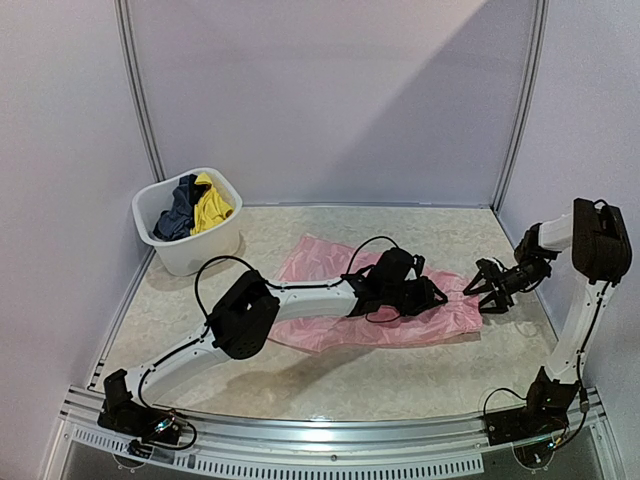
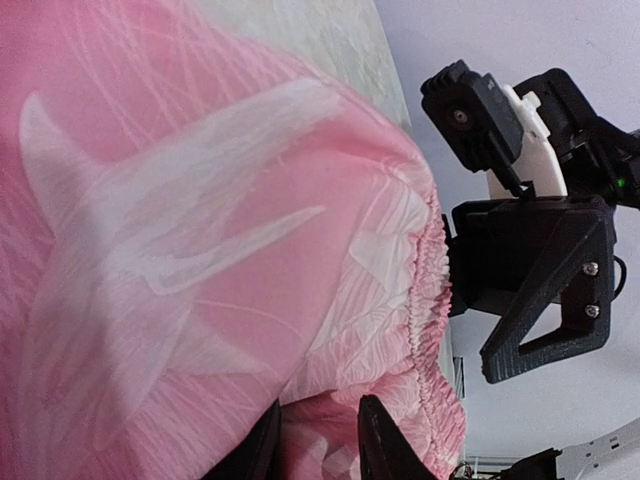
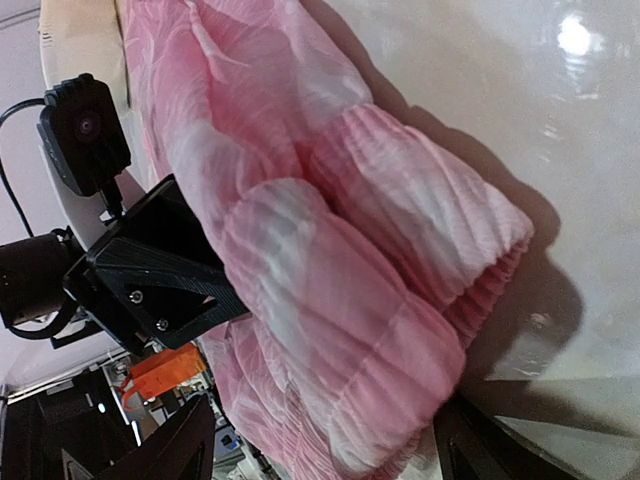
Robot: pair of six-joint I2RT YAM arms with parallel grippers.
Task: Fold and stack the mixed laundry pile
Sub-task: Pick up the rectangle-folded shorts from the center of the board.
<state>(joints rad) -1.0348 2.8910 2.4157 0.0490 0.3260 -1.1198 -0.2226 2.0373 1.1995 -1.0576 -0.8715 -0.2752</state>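
The thin pink ruffled piece (image 1: 330,262) lies spread across the middle of the table. My left gripper (image 1: 437,296) rests on its right part; in the left wrist view (image 2: 320,420) its narrow-set fingers pinch a raised fold of the pink fabric (image 2: 200,230). My right gripper (image 1: 487,290) is wide open at the garment's right edge. In the right wrist view (image 3: 320,450) its fingers straddle the bunched ruffled end (image 3: 400,260) without closing on it. A navy piece (image 1: 178,212) and a yellow piece (image 1: 212,205) lie in the tub.
The white plastic tub (image 1: 190,258) stands at the back left of the table. Pale walls with metal rails close in the back and sides. The two grippers are close together, facing each other over the garment's right edge.
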